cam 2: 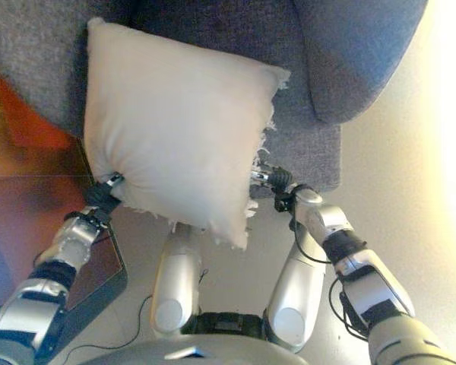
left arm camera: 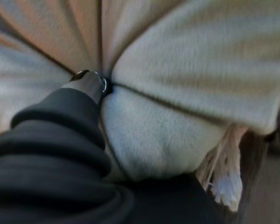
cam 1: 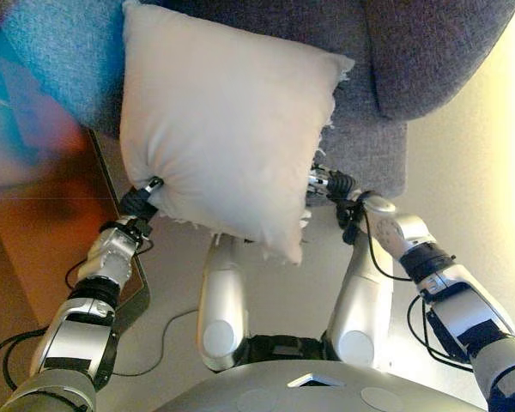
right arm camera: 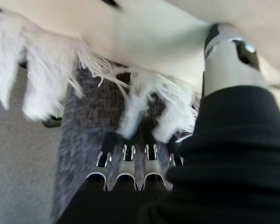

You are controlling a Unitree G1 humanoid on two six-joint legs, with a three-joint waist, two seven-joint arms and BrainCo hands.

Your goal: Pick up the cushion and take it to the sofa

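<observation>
A cream cushion (cam 1: 227, 129) with a frayed white fringe hangs between my two hands, in front of the grey sofa (cam 1: 429, 51) and overlapping its seat. My left hand (cam 1: 139, 202) grips the cushion's lower left edge. In the left wrist view its thumb (left arm camera: 86, 84) digs into the bunched cloth (left arm camera: 191, 93) and its fingers are hidden behind it. At the cushion's right edge is my right hand (cam 1: 335, 184). The right wrist view shows its thumb (right arm camera: 228, 56) on the cushion (right arm camera: 144, 32) and its fingers (right arm camera: 126, 161) under the fringe.
The sofa's rounded arm (cam 2: 357, 61) stands at the upper right, its front panel (cam 1: 369, 159) just behind my right hand. A reddish-brown surface (cam 1: 34, 249) with a dark edge (cam 1: 137, 292) lies at the left. Pale floor (cam 1: 463, 172) runs along the right.
</observation>
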